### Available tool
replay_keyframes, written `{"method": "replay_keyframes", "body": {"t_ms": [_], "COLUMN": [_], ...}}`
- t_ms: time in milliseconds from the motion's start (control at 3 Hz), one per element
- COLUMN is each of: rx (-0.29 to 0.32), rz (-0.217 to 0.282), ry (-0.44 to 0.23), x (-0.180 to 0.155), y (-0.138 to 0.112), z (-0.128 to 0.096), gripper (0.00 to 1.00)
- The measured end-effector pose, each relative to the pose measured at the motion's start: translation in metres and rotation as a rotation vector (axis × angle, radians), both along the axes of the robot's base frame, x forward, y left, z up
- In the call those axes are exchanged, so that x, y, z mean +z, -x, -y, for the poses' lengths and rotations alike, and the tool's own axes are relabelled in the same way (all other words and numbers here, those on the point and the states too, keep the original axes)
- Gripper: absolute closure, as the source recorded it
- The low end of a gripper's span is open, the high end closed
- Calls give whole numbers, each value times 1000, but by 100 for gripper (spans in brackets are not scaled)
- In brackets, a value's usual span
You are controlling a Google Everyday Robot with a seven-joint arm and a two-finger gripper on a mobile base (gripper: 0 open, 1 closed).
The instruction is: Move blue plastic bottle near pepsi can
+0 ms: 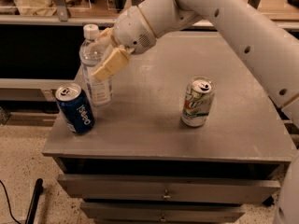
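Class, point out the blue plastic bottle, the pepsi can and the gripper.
blue plastic bottle (pixel 99 92): camera view, lower label.
pepsi can (pixel 77 113): camera view, blue side.
gripper (pixel 103 62): camera view, between fingertips gripping the bottle.

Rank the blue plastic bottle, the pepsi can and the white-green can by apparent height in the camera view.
1. blue plastic bottle, held by the pincer beside the pepsi can.
2. pepsi can and white-green can: they look alike, so unranked.

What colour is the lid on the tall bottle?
White lid, camera view; the claw holds the bottle beside the pepsi can.
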State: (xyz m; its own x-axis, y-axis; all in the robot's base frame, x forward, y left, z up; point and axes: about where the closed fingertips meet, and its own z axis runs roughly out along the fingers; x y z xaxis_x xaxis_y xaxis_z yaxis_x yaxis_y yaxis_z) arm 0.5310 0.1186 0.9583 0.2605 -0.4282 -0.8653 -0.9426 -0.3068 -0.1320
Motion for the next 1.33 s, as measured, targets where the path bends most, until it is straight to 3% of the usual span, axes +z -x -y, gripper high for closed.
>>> {"method": "replay_keyframes", "body": {"t_ms": [333,1333], "rx": [66,73], "rz": [1,-1], "ry": [15,14], "x": [-8,-9], "y": [10,12], "z": [-4,-10], "gripper": [82,12]}}
